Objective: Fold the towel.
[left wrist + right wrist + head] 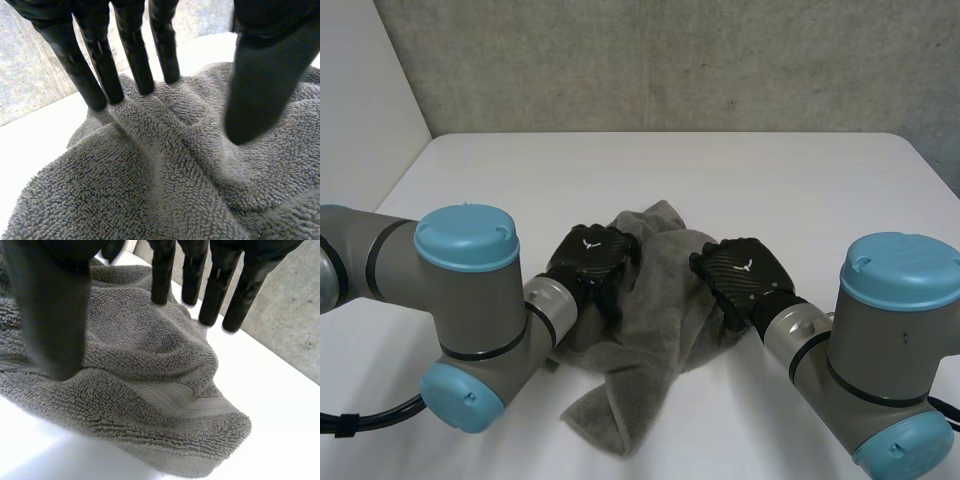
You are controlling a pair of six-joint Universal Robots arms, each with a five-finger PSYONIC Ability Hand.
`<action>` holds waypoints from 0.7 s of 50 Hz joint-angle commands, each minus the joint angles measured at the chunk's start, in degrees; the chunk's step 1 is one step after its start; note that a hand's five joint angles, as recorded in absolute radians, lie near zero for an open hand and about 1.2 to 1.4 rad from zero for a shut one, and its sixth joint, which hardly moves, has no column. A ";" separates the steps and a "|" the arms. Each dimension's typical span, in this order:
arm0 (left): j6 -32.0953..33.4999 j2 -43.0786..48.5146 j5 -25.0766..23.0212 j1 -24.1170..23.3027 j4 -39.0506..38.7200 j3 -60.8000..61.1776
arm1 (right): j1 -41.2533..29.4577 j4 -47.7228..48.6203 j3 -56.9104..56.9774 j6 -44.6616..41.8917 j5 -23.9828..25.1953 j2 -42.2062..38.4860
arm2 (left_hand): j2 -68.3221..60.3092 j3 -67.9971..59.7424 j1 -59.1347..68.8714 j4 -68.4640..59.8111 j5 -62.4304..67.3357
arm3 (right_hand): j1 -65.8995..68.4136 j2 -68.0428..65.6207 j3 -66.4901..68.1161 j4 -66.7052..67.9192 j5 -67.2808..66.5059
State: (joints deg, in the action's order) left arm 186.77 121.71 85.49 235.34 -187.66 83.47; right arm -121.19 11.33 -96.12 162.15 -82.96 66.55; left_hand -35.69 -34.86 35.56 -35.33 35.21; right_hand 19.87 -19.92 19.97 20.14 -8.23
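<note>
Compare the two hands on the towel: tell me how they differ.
The left hand sits on the towel's left side, the right hand on its right side. The left hand's fingertips all meet the towel; the right hand's outer fingertips reach past the towel's edge, over the table. Both are black, with straight fingers, gripping nothing.

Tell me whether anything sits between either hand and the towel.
Nothing visible does. The left hand and the right hand are both directly over the crumpled towel. Their fingers are straight, with only bare cloth and table beneath them. The towel lies alone on the white table.
</note>
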 commanded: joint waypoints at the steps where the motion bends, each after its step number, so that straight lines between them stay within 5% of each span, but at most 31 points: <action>1: 0.08 -0.51 0.11 0.30 0.28 -0.06 | 0.17 0.00 0.05 0.28 -0.01 0.68 | 22.78 21.96 -22.65 22.42 -32.30 | -9.87 9.92 -9.97 -10.14 8.23; 17: 0.96 -5.26 -1.21 10.85 3.18 1.17 | 0.78 -1.58 -2.76 0.10 2.36 6.40 | 20.26 19.44 -20.13 19.90 -29.78 | -9.87 9.92 -9.97 -10.14 8.23; 27: 6.93 -7.10 -13.93 17.78 12.04 1.26 | -0.27 -2.11 -3.37 -0.25 4.39 6.66 | 11.86 11.03 -11.73 11.50 -21.38 | -9.87 9.92 -9.97 -10.14 8.23; 35: 10.71 -7.54 -17.29 23.23 15.83 4.85 | -5.72 -5.71 -3.72 -0.25 7.82 6.49 | -0.75 -1.57 0.88 -1.11 -8.77 | -9.87 9.92 -9.97 -10.14 8.23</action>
State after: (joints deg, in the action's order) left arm 194.76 114.53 70.41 254.45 -174.19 85.35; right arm -123.22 8.04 -99.68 162.00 -77.42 73.21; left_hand -32.25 -32.62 32.79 -32.65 32.84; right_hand 13.09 -14.11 13.93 14.80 -3.52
